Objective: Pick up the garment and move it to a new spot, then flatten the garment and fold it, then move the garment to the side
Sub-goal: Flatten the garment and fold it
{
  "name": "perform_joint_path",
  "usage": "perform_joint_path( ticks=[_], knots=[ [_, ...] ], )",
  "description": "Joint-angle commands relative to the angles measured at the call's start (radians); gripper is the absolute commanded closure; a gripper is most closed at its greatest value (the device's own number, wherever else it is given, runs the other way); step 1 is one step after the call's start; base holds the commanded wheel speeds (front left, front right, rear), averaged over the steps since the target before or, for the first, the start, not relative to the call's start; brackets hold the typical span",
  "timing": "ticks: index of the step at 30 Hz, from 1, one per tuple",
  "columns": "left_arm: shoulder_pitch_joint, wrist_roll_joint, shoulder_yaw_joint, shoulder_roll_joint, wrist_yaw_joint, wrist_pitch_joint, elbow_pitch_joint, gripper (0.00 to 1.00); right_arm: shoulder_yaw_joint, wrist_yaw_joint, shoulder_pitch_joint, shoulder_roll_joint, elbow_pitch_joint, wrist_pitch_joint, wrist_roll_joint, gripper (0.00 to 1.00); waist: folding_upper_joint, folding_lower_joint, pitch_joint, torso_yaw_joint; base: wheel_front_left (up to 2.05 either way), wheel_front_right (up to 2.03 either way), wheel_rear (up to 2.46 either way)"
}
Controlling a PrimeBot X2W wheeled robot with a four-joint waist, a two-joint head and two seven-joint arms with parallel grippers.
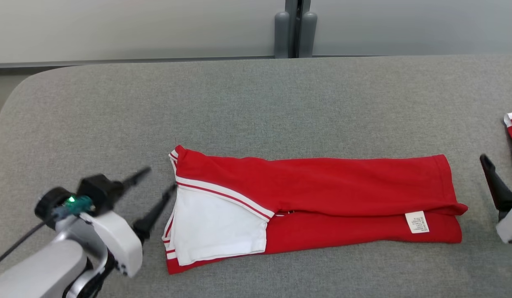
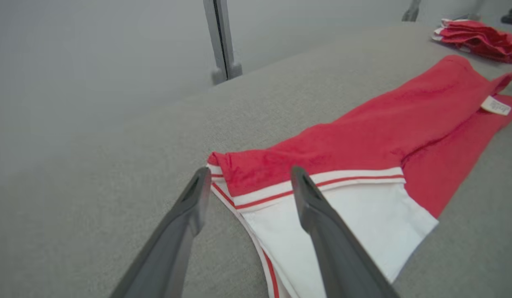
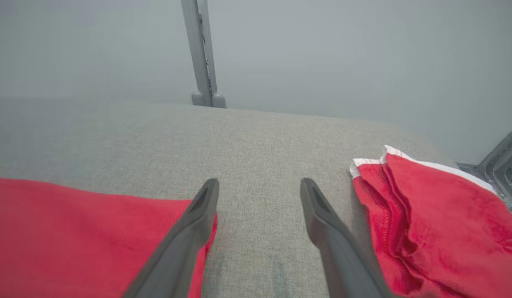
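The folded garment (image 1: 314, 194) lay flat on the counter (image 1: 256, 103), long axis running left to right, with the left claw (image 1: 161, 178) spread and empty just beside its white-sleeved end and the right claw (image 3: 260, 182) likewise near its hem end.

The left gripper (image 2: 251, 174) has its two dark fingers spread wide apart above the grey counter (image 2: 94, 186). Just ahead of the tips lies the folded red garment (image 2: 363, 136), and its white part with striped trim reaches under the right finger. Neither finger touches the cloth. Far ahead to the right lie a white label (image 2: 496, 105) and another red pile (image 2: 479, 39).
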Motion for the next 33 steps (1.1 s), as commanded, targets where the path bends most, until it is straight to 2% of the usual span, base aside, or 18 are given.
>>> perform_joint_path(
  ticks=[1,3,5,6,9,14,17,20,23,27,33],
  knots=[
    [-0.007,-0.015,0.053,-0.021,0.049,-0.074,0.013,0.0,-0.042,-0.002,-0.007,0.03,-0.016,-0.038,0.001,0.0,-0.0001,0.0,-0.011,0.002,0.0,0.0,0.0],
    [0.019,-0.068,0.127,-0.061,0.09,-0.131,0.024,0.0,-0.096,-0.002,-0.001,0.063,-0.037,-0.067,0.0,0.0,-0.0001,0.0,-0.023,0.003,0.0,0.0,0.0],
    [0.05,-0.116,0.212,-0.107,0.105,-0.156,0.025,0.0,-0.143,-0.002,0.015,0.105,-0.064,-0.087,-0.009,0.0,-0.0001,0.0,-0.035,0.003,0.0,0.0,0.0],
    [0.05,-0.116,0.212,-0.107,0.105,-0.156,0.025,0.0,-0.143,-0.002,0.015,0.105,-0.064,-0.087,-0.009,0.0,-0.0001,0.0,-0.035,0.003,0.0,0.0,0.0],
    [0.099,-0.095,0.392,-0.197,0.12,-0.164,0.002,0.0,-0.229,-0.002,0.047,0.174,-0.115,-0.103,-0.02,0.0,-0.0001,0.0,-0.047,0.006,0.0,0.0,0.0],
    [0.257,0.078,0.661,-0.381,0.076,-0.163,-0.019,0.0,-0.334,-0.001,0.12,0.282,-0.248,-0.109,-0.114,0.0,-0.0001,0.0,-0.049,0.01,0.0,0.0,0.0],
    [0.337,0.254,0.733,-0.482,0.04,-0.163,0.0,0.0,-0.381,-0.001,0.177,0.336,-0.33,-0.108,-0.196,0.0,-0.0001,0.0,-0.049,0.014,0.0,0.0,0.0],
    [0.389,0.362,0.824,-0.58,-0.003,-0.163,0.015,0.0,-0.413,-0.001,0.218,0.385,-0.383,-0.109,-0.254,0.0,-0.0001,0.0,-0.047,0.017,0.0,0.0,0.0],
    [0.438,0.44,0.895,-0.66,-0.074,-0.163,0.035,0.0,-0.429,-0.001,0.252,0.419,-0.396,-0.109,-0.292,0.0,-0.0001,0.0,-0.046,0.02,0.0,0.0,0.0],
    [0.479,0.5,0.98,-0.71,-0.137,-0.163,0.061,0.0,-0.453,-0.001,0.271,0.453,-0.382,-0.109,-0.311,0.0,-0.0001,0.0,-0.043,0.024,0.0,0.0,0.0],
    [0.482,0.54,1.001,-0.723,-0.175,-0.163,0.088,0.0,-0.496,-0.001,0.279,0.488,-0.306,-0.109,-0.299,0.0,-0.0001,0.0,-0.03,0.039,0.0,0.0,0.0]
  ],
)
